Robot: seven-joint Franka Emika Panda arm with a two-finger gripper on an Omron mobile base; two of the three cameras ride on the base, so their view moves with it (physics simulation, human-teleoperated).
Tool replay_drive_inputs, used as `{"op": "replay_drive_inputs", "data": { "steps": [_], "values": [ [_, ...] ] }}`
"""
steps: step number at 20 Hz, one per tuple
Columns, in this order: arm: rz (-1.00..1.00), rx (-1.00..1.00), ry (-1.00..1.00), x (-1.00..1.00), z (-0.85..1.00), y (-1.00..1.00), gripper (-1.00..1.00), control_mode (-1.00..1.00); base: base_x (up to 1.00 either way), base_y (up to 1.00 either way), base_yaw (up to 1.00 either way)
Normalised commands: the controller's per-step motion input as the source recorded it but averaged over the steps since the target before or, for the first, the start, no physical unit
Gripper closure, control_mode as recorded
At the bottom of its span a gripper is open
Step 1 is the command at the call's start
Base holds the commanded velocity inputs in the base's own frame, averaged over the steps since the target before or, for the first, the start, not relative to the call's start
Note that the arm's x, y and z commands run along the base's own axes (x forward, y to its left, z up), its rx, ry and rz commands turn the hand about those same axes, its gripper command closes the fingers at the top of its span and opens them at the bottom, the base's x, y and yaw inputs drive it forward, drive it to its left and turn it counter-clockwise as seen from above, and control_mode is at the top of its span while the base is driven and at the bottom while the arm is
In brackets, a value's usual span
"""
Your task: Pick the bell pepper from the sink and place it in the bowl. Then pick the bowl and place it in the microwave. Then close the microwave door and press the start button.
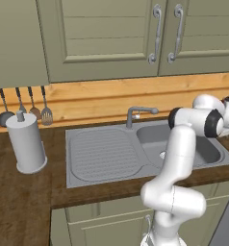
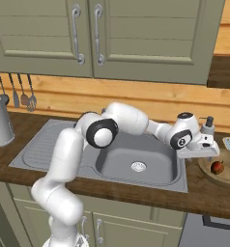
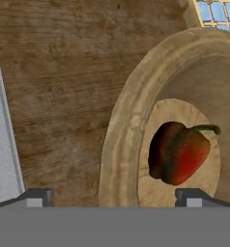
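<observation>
On the far left of the counter [image 2: 112, 193] stood a grey canister [image 1: 26, 144], w/ utensils [image 1: 25, 108] hanging on the wall behind it. Next came the sink [image 2: 131, 161]; its basin had no pepper in it. My arm reached across the sink to the right side. My pincer [image 3: 114, 197] hung just above the near rim of the bowl [image 3: 122, 120], and it was fully open, w/ nothing between the fingertips [image 3: 38, 197]. The bell pepper [image 3: 179, 152] lay inside the bowl, approx. in the middle of its bottom, apart from my fingers.

So step 1 looked done to me: pepper in bowl. What was left, as I judged: take the bowl by its rim, carry it into the microwave, shut the door, press start. One fingertip stood outside the rim and the other inside, so a rim grasp seemed near.
</observation>
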Motion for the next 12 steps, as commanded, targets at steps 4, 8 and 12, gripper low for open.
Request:
{"op": "replay_drive_inputs", "data": {
  "steps": [4,8,12],
  "values": [
    [0.06,0.00,0.03,0.08,-0.28,-0.06,-1.00,-1.00,0.00,0.00,0.00],
    [0.06,0.00,0.01,0.15,-0.21,0.00,1.00,-1.00,0.00,0.00,0.00],
    [0.05,0.00,0.01,0.01,-0.13,0.00,1.00,-1.00,0.00,0.00,0.00]
  ]
}}
